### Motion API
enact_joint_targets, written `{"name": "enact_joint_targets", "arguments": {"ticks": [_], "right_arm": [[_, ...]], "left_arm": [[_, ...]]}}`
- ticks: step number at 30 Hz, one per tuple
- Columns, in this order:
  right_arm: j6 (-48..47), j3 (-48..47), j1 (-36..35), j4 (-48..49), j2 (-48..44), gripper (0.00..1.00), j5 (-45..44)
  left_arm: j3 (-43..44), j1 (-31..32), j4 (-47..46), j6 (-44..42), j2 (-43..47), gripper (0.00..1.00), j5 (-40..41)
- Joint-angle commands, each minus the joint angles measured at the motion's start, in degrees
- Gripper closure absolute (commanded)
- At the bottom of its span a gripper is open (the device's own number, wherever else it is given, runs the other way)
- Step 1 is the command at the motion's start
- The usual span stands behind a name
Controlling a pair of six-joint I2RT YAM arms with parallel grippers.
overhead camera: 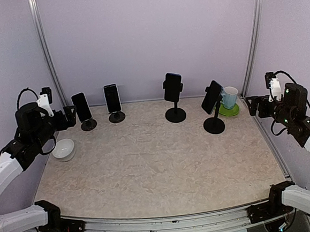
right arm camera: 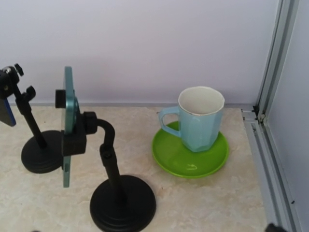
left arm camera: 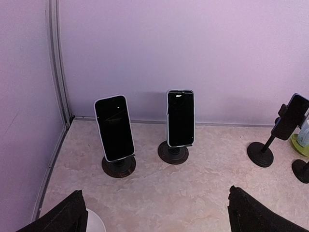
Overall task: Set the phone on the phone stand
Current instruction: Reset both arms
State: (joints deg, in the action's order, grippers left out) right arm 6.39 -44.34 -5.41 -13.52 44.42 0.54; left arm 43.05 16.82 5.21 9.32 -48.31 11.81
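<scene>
Four phones sit on four black stands along the back of the table: one at the far left [overhead camera: 81,107], a second [overhead camera: 112,98], a third on a taller stand [overhead camera: 172,87], and a tilted one [overhead camera: 212,97] on the right stand [overhead camera: 214,125]. My left gripper [overhead camera: 67,118] is open and empty, facing the two left phones [left arm camera: 114,127] [left arm camera: 180,118] from a distance; its fingers [left arm camera: 67,215] show wide apart. My right gripper [overhead camera: 252,106] is open and empty, off to the right of the teal phone [right arm camera: 67,126], seen edge-on in its clamp. Only one fingertip [right arm camera: 274,227] shows.
A light blue cup [right arm camera: 200,118] stands on a green saucer [right arm camera: 190,159] at the back right, beside the right stand [right arm camera: 120,198]. A white bowl [overhead camera: 64,149] lies at the left edge, below my left gripper. Metal frame posts run up both back corners.
</scene>
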Motion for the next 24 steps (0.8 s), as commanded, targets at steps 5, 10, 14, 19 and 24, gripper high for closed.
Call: {"name": "enact_joint_targets", "arguments": {"ticks": [5, 10, 14, 19, 24], "right_arm": [[-1.4, -0.9, 0.5, -0.5, 0.5, 0.00, 0.1], [-1.5, -1.1, 0.5, -0.2, 0.3, 0.00, 0.1], [-1.5, -1.0, 0.5, 0.0, 0.3, 0.00, 0.4], [-1.2, -0.9, 0.5, 0.3, 0.4, 0.00, 0.5], [-0.6, -0.7, 0.5, 0.7, 0.0, 0.00, -0.5]], "left_arm": [[0.0, -0.4, 0.4, 0.1, 1.3, 0.01, 0.5], [0.3, -0.4, 0.6, 0.1, 0.3, 0.01, 0.1], [-0.4, -0.4, 0.1, -0.1, 0.9, 0.01, 0.6], [-0.6, -0.4, 0.1, -0.1, 1.0, 0.01, 0.5], [-0.6, -0.4, 0.0, 0.0, 1.4, 0.01, 0.5]]}}
